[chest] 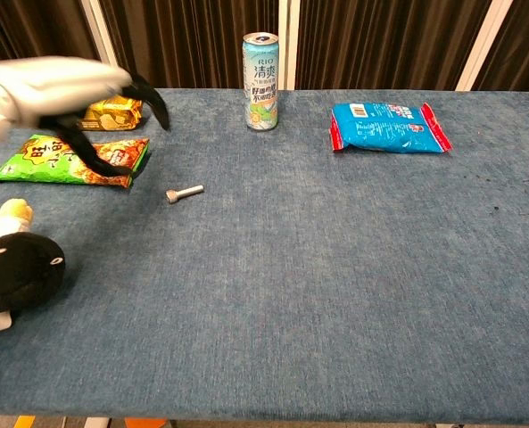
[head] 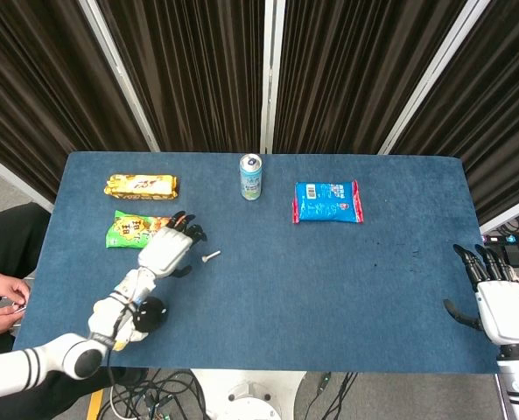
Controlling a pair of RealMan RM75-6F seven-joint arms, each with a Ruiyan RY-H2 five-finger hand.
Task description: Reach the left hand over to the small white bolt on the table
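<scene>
1. Small white bolt (head: 210,256) lying flat on the blue table (head: 329,289), untouched, just right of the green snack bag (head: 136,231) and well in front of the drink can (head: 251,176).
2. Left hand (head: 169,248) hovering just left of the bolt, over the near corner of the green snack bag; fingers spread and empty, dark fingertips (chest: 160,112) angled toward the bolt but short of it, with a gap showing in the chest view.
3. Right hand (head: 497,302) parked far right of the bolt at the table's edge, fingers apart, holding nothing.
4. Step in hand, by judgement: the last stretch of the reach.
5. Next move likely calls for a short carry rightward and a slight drop until the fingertips sit above the bolt, keeping clear of the plush toy (head: 129,316) close under the forearm.
</scene>
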